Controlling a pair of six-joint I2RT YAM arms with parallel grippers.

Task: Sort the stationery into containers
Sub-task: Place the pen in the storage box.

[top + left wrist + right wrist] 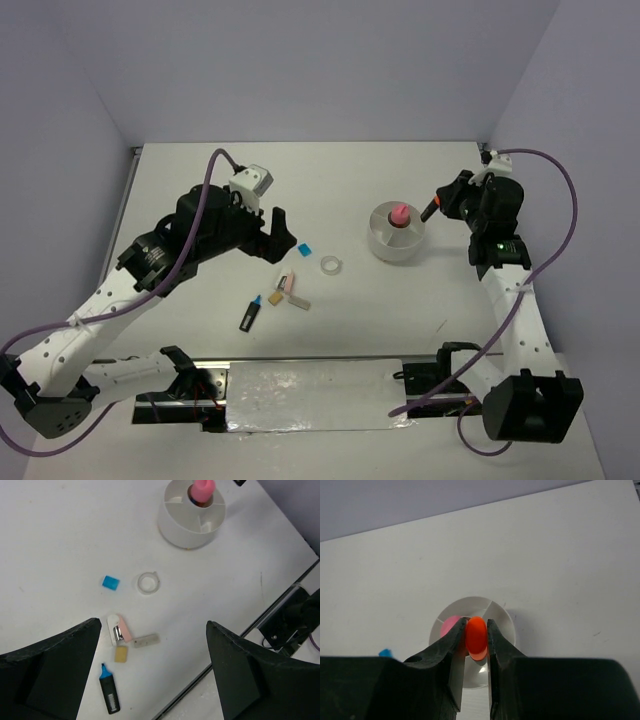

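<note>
The right fingers (451,652) are closed on the orange tip of a black marker (476,639), gripping it at the cap end above the round white tub (496,609). The pink cylinder (451,626) already stands upright near the tub's middle. Judgement: the marker is light, rigid and smooth-skinned. Held only at its end it may pivot, so a hold across the barrel would be steadier. The left fingers (60,665) stand spread wide and hold nothing, poised over the loose pieces on the table (60,540): pink eraser (125,630), tan piece (120,654), blue-tipped marker (110,694), clear tape ring (148,583) and blue piece (110,582). These look light and low-lying; each is probably best pinched across its narrow sides.
</note>
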